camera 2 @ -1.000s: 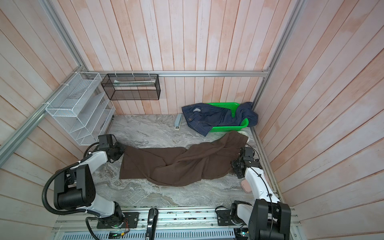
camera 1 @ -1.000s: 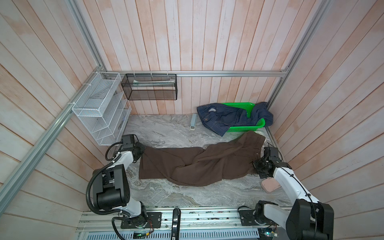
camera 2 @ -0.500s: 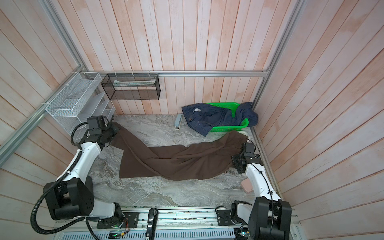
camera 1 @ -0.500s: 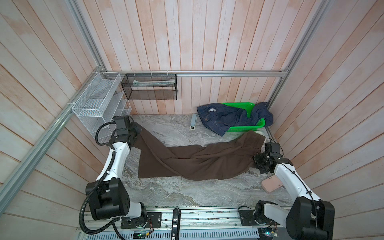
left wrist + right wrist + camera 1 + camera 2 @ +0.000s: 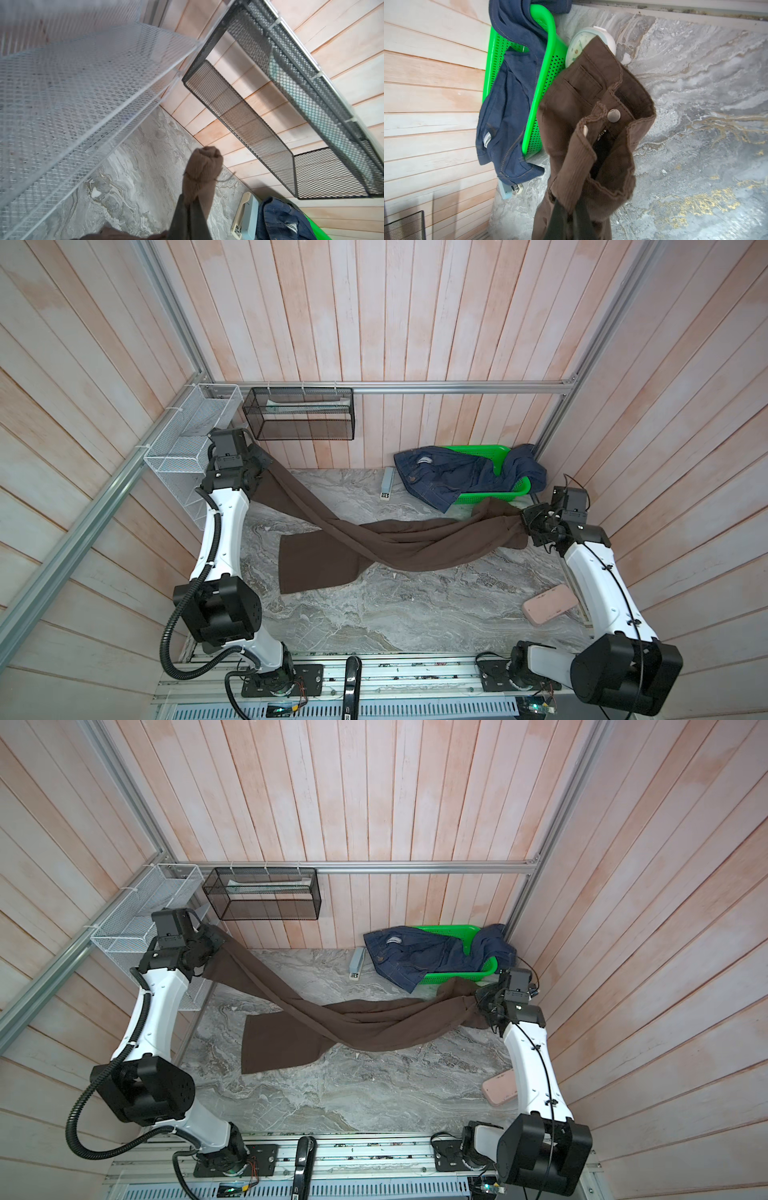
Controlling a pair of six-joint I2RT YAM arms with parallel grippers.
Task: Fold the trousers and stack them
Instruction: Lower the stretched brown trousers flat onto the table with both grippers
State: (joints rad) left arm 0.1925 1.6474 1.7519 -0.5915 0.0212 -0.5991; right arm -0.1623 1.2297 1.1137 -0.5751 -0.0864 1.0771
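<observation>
Left gripper [image 5: 262,461] is swinging up and back toward the rack [image 5: 183,448], clenched on one leg's hem [image 5: 204,164]. A second ago it was sitting down at table [image 5: 395,622] level by the left edge of the trousers [image 5: 395,539]. That leg is now hanging off the table in a taut diagonal, while the other leg is lying flat, left of centre.

Right gripper [image 5: 523,523] is clamping the waist end at the right, just in front of the basket [image 5: 494,497], and riding much higher than before. In the right wrist view the waist is hanging open with the button [image 5: 614,115] showing.

The cloth is twisting where the raised leg crosses the flat one.

My read: this is stretching the trousers out, not folding them yet. Only one hem is being held, so the legs aren't lining up. The fingers are blurring in the left wrist view, so I can't tell how deep that pinch is going.
</observation>
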